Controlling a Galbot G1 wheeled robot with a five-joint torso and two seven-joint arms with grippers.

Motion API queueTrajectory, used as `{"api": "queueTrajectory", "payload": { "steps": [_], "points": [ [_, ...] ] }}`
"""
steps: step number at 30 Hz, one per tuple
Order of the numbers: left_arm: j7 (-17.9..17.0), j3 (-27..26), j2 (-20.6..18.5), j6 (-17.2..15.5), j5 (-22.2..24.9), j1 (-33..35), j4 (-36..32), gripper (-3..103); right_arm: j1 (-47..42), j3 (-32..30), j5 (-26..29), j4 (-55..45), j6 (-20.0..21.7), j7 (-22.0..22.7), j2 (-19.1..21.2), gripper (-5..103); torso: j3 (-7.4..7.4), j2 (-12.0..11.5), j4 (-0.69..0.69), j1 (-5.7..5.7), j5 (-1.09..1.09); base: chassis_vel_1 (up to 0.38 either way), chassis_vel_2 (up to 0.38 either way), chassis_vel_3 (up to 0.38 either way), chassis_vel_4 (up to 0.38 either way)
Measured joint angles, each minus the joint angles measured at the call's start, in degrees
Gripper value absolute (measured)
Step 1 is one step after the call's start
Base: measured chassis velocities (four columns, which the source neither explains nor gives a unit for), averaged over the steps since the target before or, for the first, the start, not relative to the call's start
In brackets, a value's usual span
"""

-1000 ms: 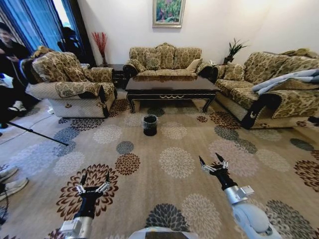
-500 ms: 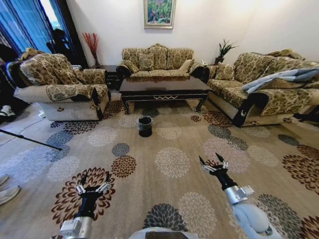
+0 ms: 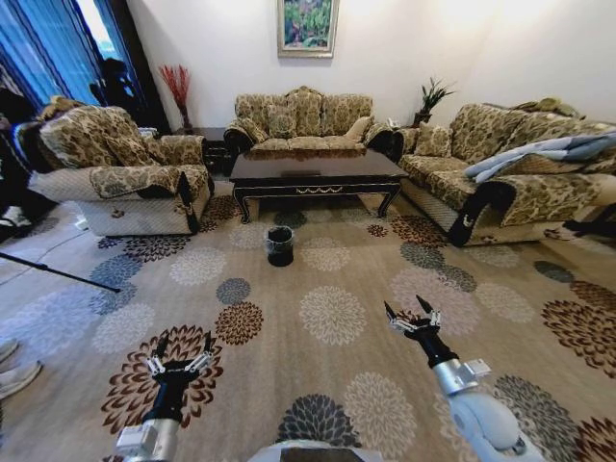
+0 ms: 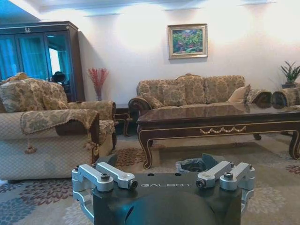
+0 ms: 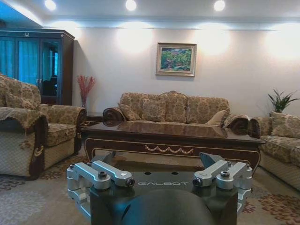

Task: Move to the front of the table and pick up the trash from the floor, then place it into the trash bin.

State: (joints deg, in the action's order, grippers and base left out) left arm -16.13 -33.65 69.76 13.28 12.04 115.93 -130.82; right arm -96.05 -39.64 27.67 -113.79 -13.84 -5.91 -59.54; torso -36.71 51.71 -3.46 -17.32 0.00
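Ahead on beige flower-medallion carpet: small round black bag-lined bin before glossy dark coffee table; left gripper and right gripper low, fingers spread.

Each arm ended in a black tool, the left tool and the right tool, with slim dark fingers on silver metal links held by round screws. White "GALBOT" lettering marked the black wrist housings; the forearms were light grey.
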Motion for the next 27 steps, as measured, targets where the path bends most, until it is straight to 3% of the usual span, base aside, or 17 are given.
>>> {"api": "queueTrajectory", "payload": {
  "steps": [27],
  "points": [
    [0.00, 0.00, 0.00, 0.00, 0.00, 0.00, 0.00, 100, 0.00, 0.00, 0.00, 0.00, 0.00, 0.00, -0.01, 100, -3.80, 6.86, -0.01, -3.07, 0.00, 0.000, 0.000, 0.000, 0.000]
  ]
}}
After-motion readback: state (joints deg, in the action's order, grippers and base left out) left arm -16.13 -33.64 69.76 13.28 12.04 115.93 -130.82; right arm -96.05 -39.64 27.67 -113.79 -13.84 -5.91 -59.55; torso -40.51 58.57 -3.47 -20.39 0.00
